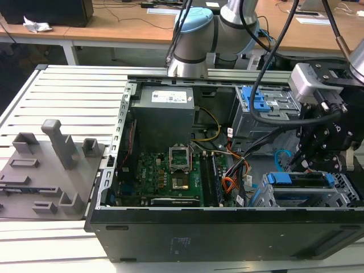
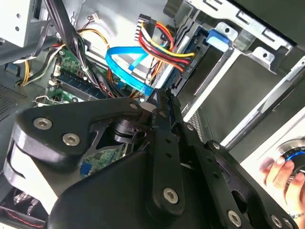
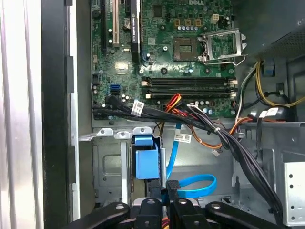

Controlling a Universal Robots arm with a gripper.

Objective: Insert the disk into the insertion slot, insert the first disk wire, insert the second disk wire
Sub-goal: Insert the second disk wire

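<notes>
I see the glossy light-blue flat cable (image 3: 193,185) looping pale against the grey sheet-metal floor. The black end effector (image 2: 159,102) is matte, with silver screws. The bright blue plastic carrier (image 1: 298,179) frames the silver drive inside the perforated silver-grey metal cage (image 1: 347,190). The green motherboard (image 3: 162,57) carries black slots. The bundle of red, yellow, orange and black wires (image 2: 164,45) shows bright stripes.

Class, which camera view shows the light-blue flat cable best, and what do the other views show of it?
The second wrist view: the blue cable loops in the open, down to the gripper. The first wrist view shows its loop and a strip rising toward the board, the near end hidden behind the gripper. The exterior view shows a small blue curve beside the gripper.
</notes>
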